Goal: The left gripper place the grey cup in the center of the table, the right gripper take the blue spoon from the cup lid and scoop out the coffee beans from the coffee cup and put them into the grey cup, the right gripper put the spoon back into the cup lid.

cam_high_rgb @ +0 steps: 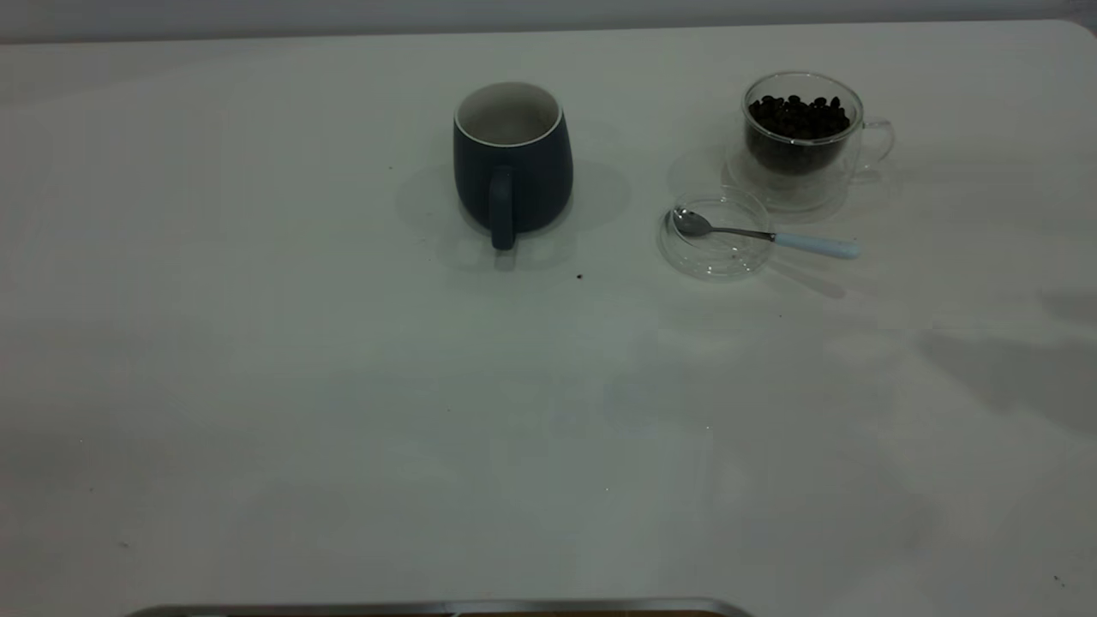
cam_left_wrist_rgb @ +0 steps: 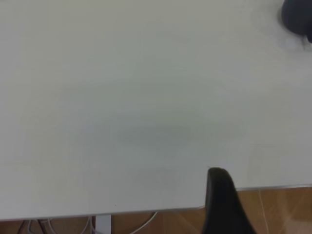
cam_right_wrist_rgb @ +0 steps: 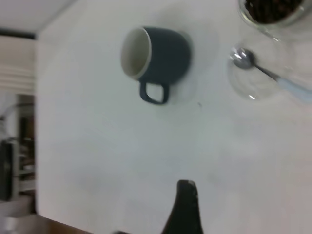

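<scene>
The grey cup [cam_high_rgb: 512,163] stands upright near the middle of the tabletop [cam_high_rgb: 257,386], handle toward the near edge, and its white inside looks empty. It is ceramic, so I judge it stiff, fairly heavy and smooth; a grip across the rim or through the loop handle would suit it best.

Next in my reckoning is the blue spoon [cam_high_rgb: 763,234]. Its metal bowl lies inside the cup lid [cam_high_rgb: 716,233], and its pale handle sticks out over the rim toward the right side. It should be light, rigid and slippery at the metal neck, so I would pinch the handle where it overhangs the lid. The lid is thin glass and may skid or tip if I press down on it.

Just behind the lid, the coffee cup [cam_high_rgb: 804,141] is heaped with coffee beans [cam_high_rgb: 799,116]; the glass is fragile, and the beans are loose and would roll.

Only one dark tip of my right tool [cam_right_wrist_rgb: 183,207] shows, low over bare tabletop and well apart from the spoon, and likewise a single tip of my left tool [cam_left_wrist_rgb: 222,200] near the edge; both grippers are open.
</scene>
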